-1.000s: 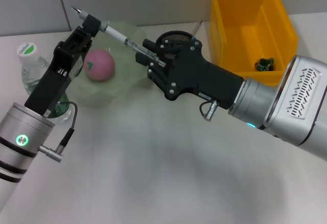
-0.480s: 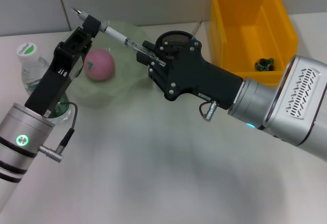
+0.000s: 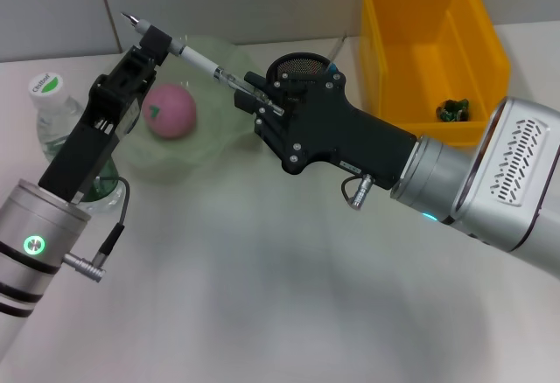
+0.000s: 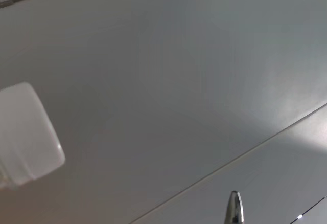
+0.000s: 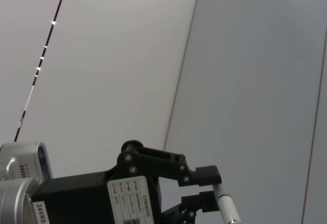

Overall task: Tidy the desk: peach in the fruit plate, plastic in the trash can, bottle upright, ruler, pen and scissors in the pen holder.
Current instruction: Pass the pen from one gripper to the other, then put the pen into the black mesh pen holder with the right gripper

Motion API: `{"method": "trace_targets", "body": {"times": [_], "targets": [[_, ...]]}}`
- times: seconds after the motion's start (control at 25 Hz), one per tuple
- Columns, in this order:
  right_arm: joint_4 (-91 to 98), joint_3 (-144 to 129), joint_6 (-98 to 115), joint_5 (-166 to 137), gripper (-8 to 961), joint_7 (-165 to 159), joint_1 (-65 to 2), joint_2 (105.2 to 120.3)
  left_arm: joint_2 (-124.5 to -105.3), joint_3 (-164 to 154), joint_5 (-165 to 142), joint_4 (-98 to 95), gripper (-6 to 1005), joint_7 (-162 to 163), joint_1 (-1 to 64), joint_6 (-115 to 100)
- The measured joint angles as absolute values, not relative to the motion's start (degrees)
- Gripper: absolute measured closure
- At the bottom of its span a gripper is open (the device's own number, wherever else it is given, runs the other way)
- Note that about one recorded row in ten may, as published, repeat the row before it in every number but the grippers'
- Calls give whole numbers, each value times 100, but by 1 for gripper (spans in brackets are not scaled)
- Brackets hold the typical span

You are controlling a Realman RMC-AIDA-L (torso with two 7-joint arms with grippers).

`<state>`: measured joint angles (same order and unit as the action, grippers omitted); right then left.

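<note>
- Head view: my left pincer (image 3: 150, 44) and right pincer (image 3: 254, 99) both pinch the pen (image 3: 199, 59), held above the fruit plate (image 3: 219, 129). Judged a handover; next, left releases, right carries it to the pen holder (image 3: 302, 66).
- Left wrist view: pen tip and white bottle cap.
- Right wrist view: left pincer (image 5: 202, 188) clamps the pen.

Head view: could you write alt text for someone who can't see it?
Two robot arms hold one pen between them above a green fruit plate containing a peach: left gripper near its tip, right gripper at the other end. A yellow trash can stands behind.
</note>
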<state>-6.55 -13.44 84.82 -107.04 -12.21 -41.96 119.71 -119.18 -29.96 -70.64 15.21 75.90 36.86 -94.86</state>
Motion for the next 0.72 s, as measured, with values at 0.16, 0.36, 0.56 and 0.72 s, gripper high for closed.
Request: {"method": "trace_targets", "body": {"times": [0.16,0.36,0.56,0.72], "targets": [[-659,-1344,8505,-10704,819,-1207,-4181,11971,-11918,-2967,-7067,1505,820,7599,3639,-9517],[-666,-1339,8533,-10706,819,-1205,-4162,11968,-11918,-2957,-7067,1491,677,7607,3617,-9521],[-701,-935,8773,-10707,819,-1285,-4090,11954,-11918,-2954,-7260,1375,542,7145,3522,-9829],[-688,-557,8910,-10707,820,-1569,-4066,11948,-11917,-2946,-7560,1278,450,6507,3467,-10100]]}}
